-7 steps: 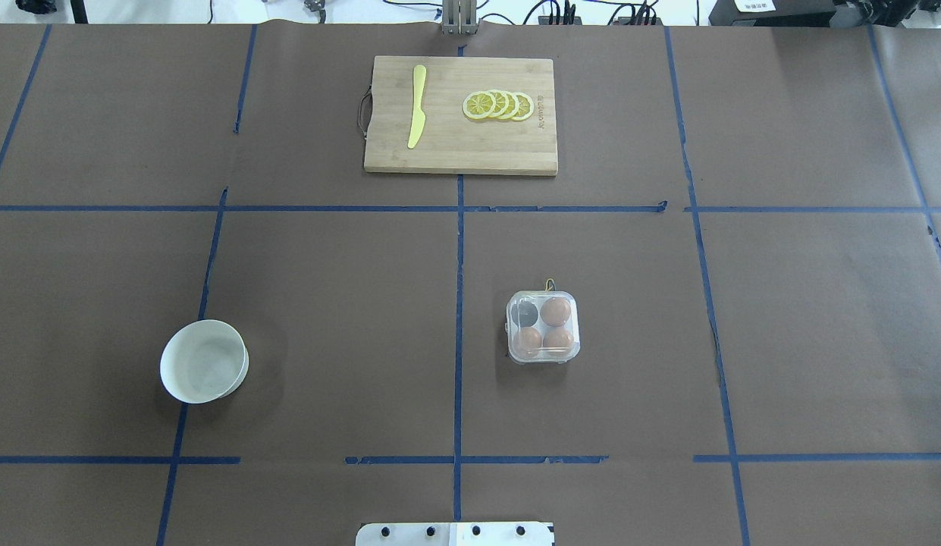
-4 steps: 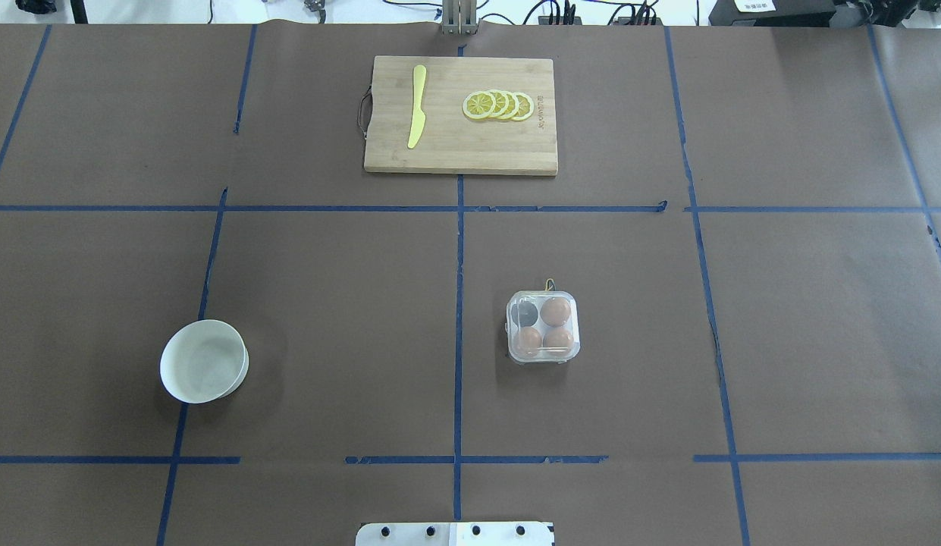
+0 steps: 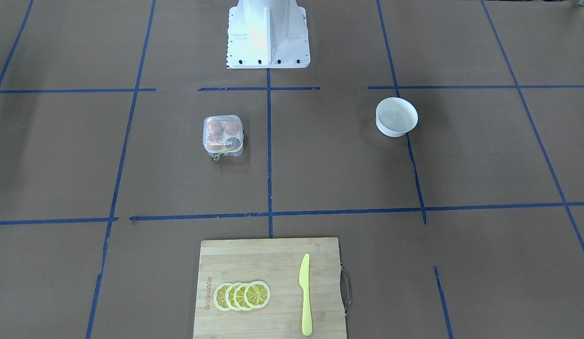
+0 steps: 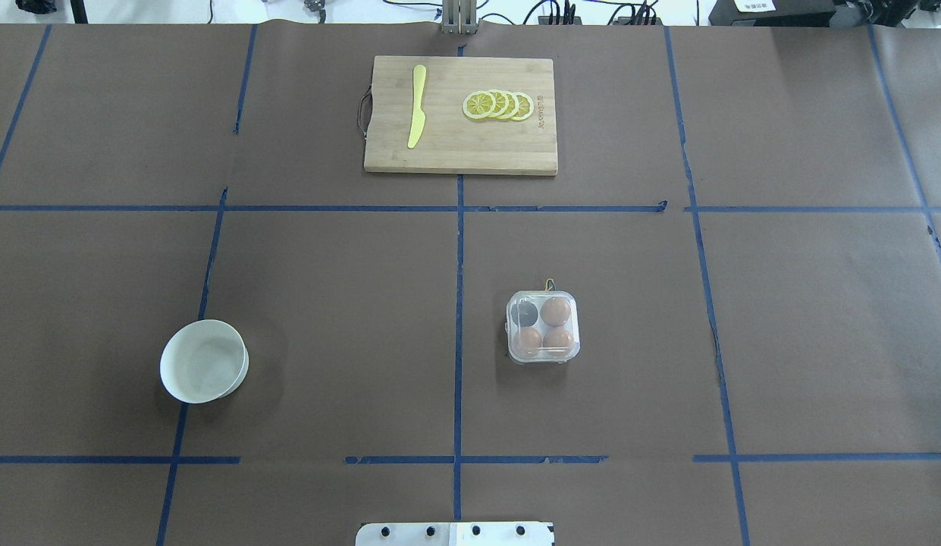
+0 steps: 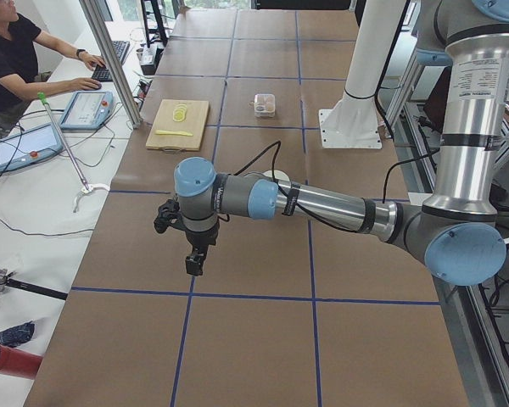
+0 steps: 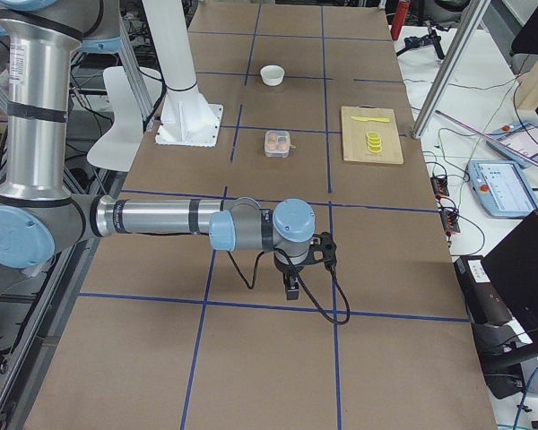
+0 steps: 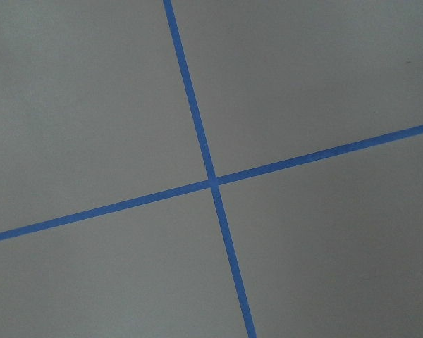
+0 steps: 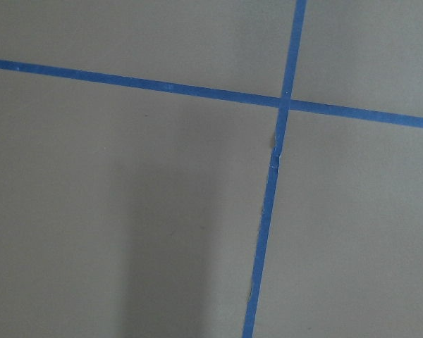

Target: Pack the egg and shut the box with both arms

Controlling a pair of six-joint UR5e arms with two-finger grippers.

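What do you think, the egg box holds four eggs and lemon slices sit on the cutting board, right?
Not quite: the box holds three eggs, not four; one cup has no egg, as the overhead view shows. The lemon slices do sit on the cutting board.

The worktop (image 4: 326, 303) is covered in brown paper and marked into large squares by strips of blue tape (image 4: 459, 265). Four things rest directly on it. The clear box (image 4: 543, 327) sits near the middle, just to the robot's right of the central tape line. A white bowl (image 4: 204, 361) stands well apart from it on the robot's left, over a tape line. A wooden cutting board (image 4: 447, 114) lies towards the far side, straddling the central line. The white pedestal base (image 4: 455, 534) stands at the near edge, on that same line
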